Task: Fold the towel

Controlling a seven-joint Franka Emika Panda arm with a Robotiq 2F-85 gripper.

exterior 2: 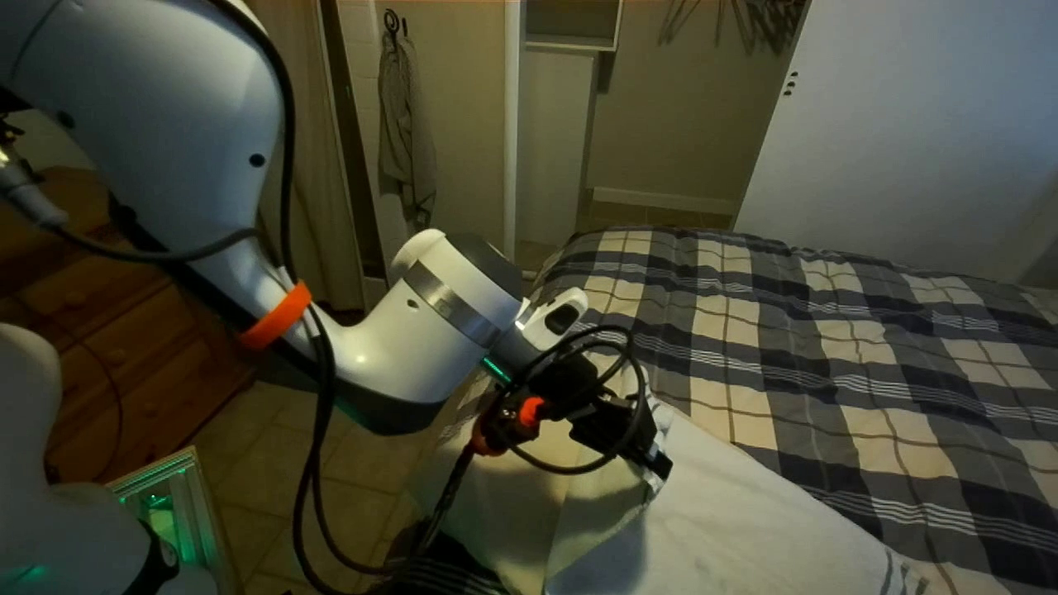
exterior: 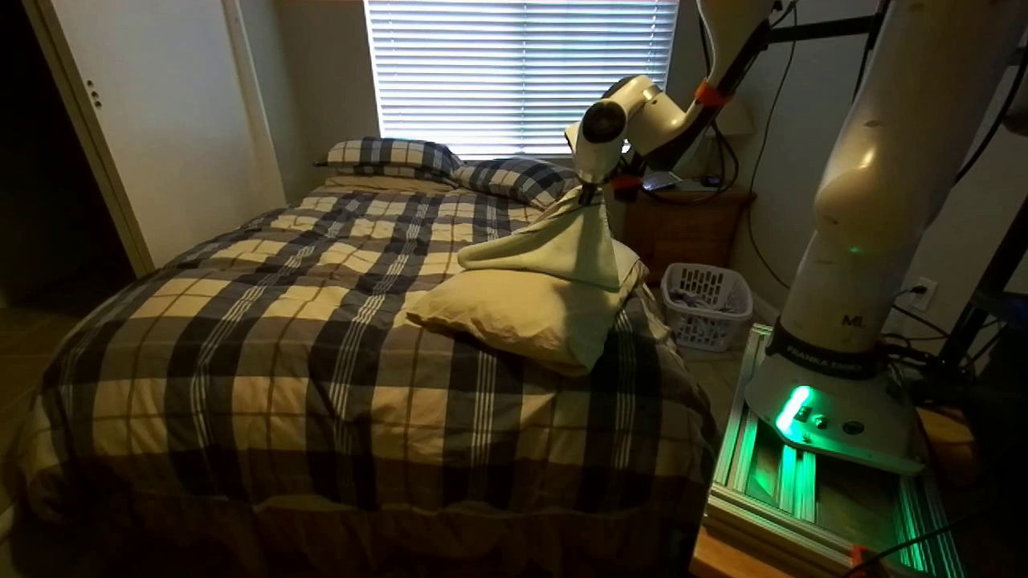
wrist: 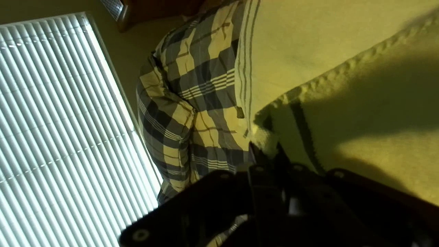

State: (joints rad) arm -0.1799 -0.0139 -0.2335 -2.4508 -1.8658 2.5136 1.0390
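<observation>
The off-white towel lies over a plump cream pillow [exterior: 506, 313] on the bed's near right side. In an exterior view the towel [exterior: 554, 249] rises in a tent shape from the pillow to my gripper [exterior: 590, 195]. It also shows in an exterior view [exterior 2: 744, 512], spread flat on one side with dark stripes at its end. In the wrist view my gripper [wrist: 265, 149] is shut on a corner of the towel [wrist: 308, 51], with a stitched edge and dark stripes beside the fingers. The fingertips also show in an exterior view [exterior 2: 659, 464], partly hidden by cables.
The bed has a plaid bedspread [exterior: 321, 321] and plaid pillows [exterior: 393, 156] at its head. A white laundry basket [exterior: 707, 309] and a wooden nightstand [exterior: 683, 225] stand beside it. A window with blinds [wrist: 68, 130] is behind the headboard end. Loose cables [exterior 2: 579, 463] loop round the wrist.
</observation>
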